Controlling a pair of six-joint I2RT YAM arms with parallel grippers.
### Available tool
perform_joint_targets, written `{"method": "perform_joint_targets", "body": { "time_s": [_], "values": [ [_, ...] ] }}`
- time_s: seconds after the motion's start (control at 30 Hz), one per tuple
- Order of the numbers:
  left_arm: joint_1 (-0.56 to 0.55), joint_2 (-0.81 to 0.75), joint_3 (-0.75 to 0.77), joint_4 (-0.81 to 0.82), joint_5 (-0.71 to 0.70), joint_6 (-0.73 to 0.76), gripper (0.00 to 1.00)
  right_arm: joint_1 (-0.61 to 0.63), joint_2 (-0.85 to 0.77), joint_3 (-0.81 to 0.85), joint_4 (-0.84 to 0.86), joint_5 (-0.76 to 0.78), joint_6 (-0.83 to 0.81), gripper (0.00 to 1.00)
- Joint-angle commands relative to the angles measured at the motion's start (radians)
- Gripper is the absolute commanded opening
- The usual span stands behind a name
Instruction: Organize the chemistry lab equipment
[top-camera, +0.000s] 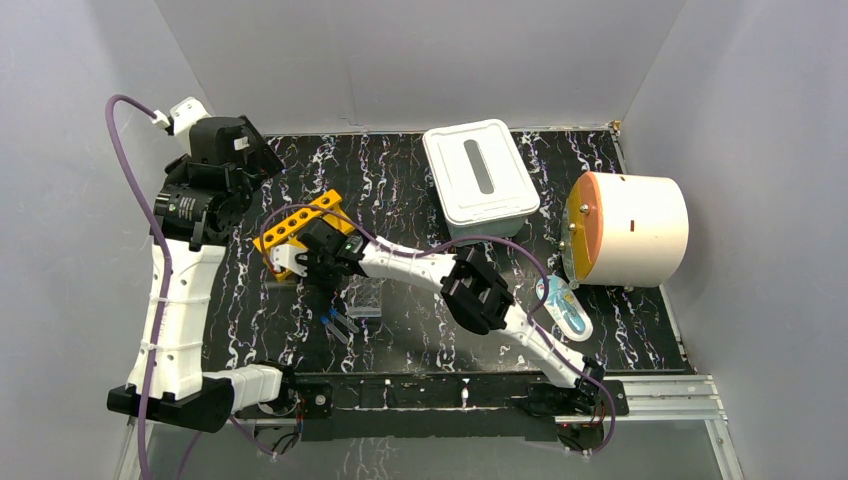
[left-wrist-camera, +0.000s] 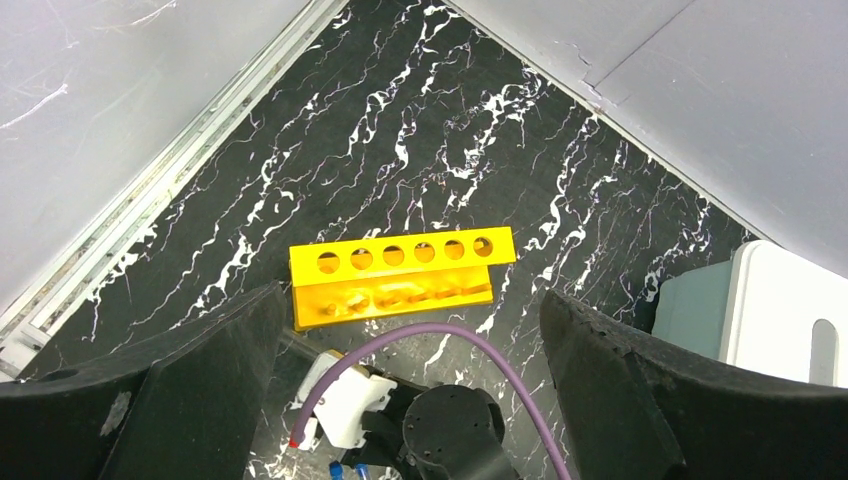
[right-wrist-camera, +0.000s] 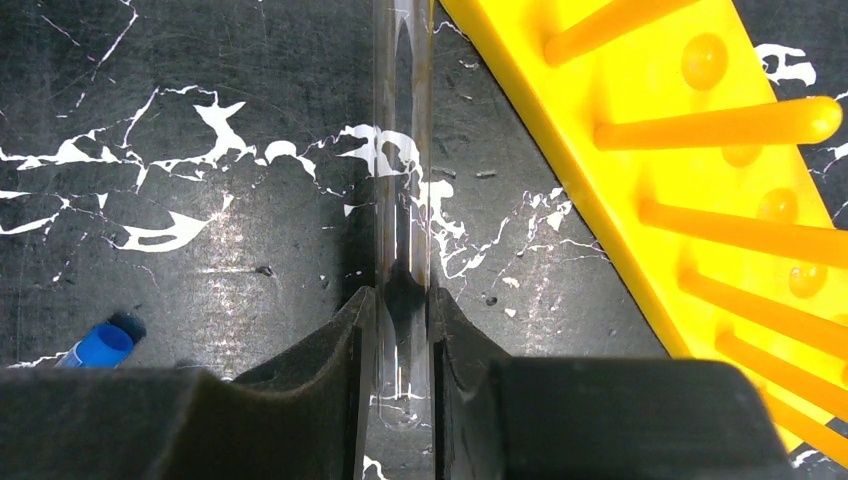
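— Clear tube (right-wrist-camera: 400, 180): why held so close to the yellow rack (right-wrist-camera: 640, 150)?
— Right pincer (right-wrist-camera: 400, 310) is clenched on it just beside the rack, likely to slot it in. Left pincer (left-wrist-camera: 410, 300) hangs released above, out of the way.

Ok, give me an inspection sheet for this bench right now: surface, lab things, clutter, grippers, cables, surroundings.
Surface: tabletop, black with white veining.
Job's things: yellow rack left of centre; clear well plate nearer the arms; blue-capped tubes lying loose beside the plate; clear tube held next to the rack.
Clutter: white lidded bin at the back; white drum with an orange face, on its side at the right; blue-and-white item in front of it, too small to identify.
Grippers: left gripper above the rack, jaws wide open, empty; right gripper, jaws closed on the clear tube.
Cables: purple cable looping over the right arm.
Surroundings: grey walls on three sides.
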Motion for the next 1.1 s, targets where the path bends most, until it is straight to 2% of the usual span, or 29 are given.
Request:
{"method": "perform_joint_targets", "body": {
  "time_s": [0.0, 0.3, 0.53, 0.8, 1.07],
  "values": [
    [-0.004, -0.015, 0.050, -0.032, -0.003, -0.021, 0.98, 0.009, -0.066, 0.013, -0.080, 0.068, -0.038, 0.19],
    [-0.004, -0.034, 0.063, -0.043, -0.011, -0.032, 0.98, 0.018, -0.184, -0.042, -0.057, 0.167, -0.047, 0.17],
    [-0.004, -0.057, 0.046, -0.031, -0.004, -0.046, 0.98, 0.023, -0.280, -0.149, -0.049, 0.237, -0.061, 0.16],
    [-0.004, -0.088, -0.032, -0.012, 0.041, -0.097, 0.98, 0.023, -0.428, -0.331, -0.027, 0.279, -0.060, 0.16],
    [-0.004, -0.110, -0.087, -0.007, 0.064, -0.137, 0.98, 0.020, -0.591, -0.590, 0.088, 0.355, 0.046, 0.15]
  ]
}}
